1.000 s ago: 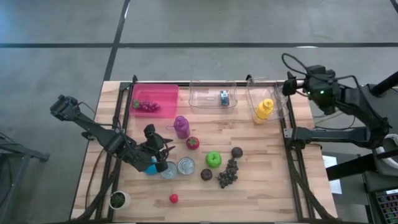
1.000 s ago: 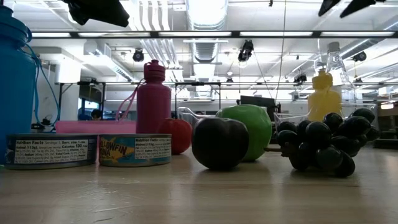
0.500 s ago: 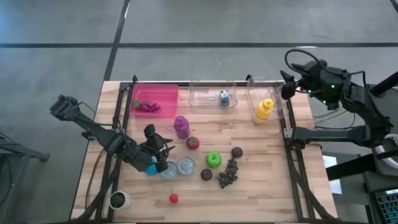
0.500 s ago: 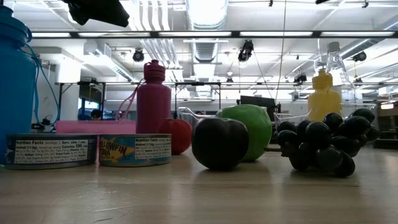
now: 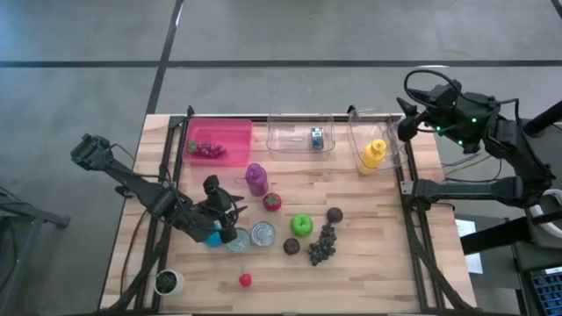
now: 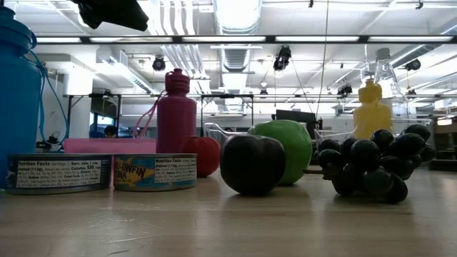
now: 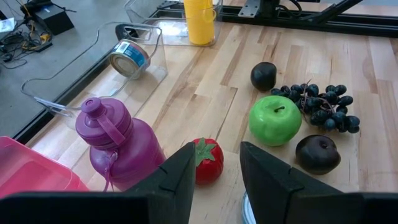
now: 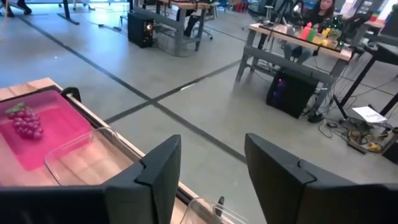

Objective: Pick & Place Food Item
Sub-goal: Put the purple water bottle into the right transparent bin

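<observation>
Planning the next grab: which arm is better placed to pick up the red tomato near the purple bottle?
Left. Its open end effector hangs just short of the tomato. The right end effector, also open, sits at the table's far right corner, facing the room.

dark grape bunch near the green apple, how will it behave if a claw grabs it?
The dark grape bunch is a loose cluster on thin stems, so it will probably flex and sag, not lift rigidly. Its round, glossy grapes may slip or squash under a hard pinch. Pushed, it would likely drag and splay, not roll like the green apple beside it.
</observation>
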### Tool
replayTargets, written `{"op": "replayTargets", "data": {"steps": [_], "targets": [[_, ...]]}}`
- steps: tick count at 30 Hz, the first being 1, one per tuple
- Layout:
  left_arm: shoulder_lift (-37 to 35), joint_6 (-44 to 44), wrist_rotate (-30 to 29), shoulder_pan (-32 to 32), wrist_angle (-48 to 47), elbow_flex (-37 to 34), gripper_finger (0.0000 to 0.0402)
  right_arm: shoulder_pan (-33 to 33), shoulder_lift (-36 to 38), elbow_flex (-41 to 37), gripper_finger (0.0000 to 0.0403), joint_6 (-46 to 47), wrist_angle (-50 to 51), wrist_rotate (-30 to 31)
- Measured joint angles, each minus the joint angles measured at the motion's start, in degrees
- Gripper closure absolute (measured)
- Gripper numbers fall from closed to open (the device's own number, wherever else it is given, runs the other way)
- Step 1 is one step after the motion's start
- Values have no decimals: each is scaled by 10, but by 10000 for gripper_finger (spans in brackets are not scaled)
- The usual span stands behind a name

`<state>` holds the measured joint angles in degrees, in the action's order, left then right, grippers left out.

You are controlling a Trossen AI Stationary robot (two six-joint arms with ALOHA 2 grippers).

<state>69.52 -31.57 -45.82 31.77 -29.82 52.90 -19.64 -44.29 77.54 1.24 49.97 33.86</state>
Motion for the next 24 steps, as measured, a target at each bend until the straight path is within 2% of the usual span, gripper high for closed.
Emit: {"op": "replayTargets", "data": {"steps": [4, 9, 12, 20, 24], "targets": [[0, 0, 0, 0, 0, 0, 273, 0, -4, 0, 235, -20, -2, -7], [0, 0, 0, 0, 0, 0, 270, 0, -8, 0, 240, -55, -1, -65], [0, 0, 0, 0, 0, 0, 272, 0, -13, 0, 243, -25, -6, -85], [0, 1, -1, 0, -6, 0, 271, 0, -23, 0, 242, 15, -10, -86], [0, -34, -2, 0, -18, 0, 271, 0, -25, -1, 247, 36, -10, -86]]}}
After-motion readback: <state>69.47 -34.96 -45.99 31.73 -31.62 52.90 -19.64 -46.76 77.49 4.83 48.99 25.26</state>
